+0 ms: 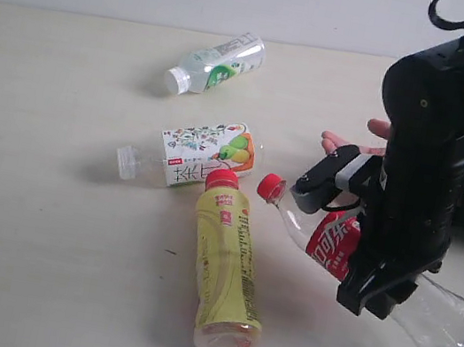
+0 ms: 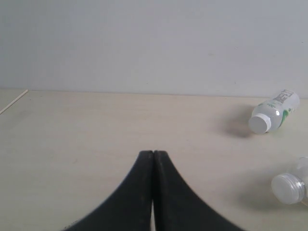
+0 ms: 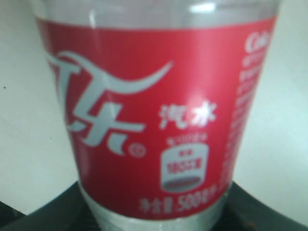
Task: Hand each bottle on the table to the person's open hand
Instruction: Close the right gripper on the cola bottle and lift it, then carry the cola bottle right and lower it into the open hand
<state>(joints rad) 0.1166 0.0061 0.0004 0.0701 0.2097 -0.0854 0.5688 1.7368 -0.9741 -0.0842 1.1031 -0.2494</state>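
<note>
Yellow bottle: lying nearest on the table. Cola bottle: right gripper is clamping its body, near the person's hand. Fruit-label bottle, then small bottle: lying farther back. Left gripper: fingers pressing together, holding nothing.

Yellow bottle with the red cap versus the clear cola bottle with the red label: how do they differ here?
The yellow plastic bottle lies free on the pale beige table; the clear red-label cola bottle is clamped in the right tool. The yellow bottle's body is yellow throughout; the cola bottle's is see-through outside its label. Both have red caps.
</note>
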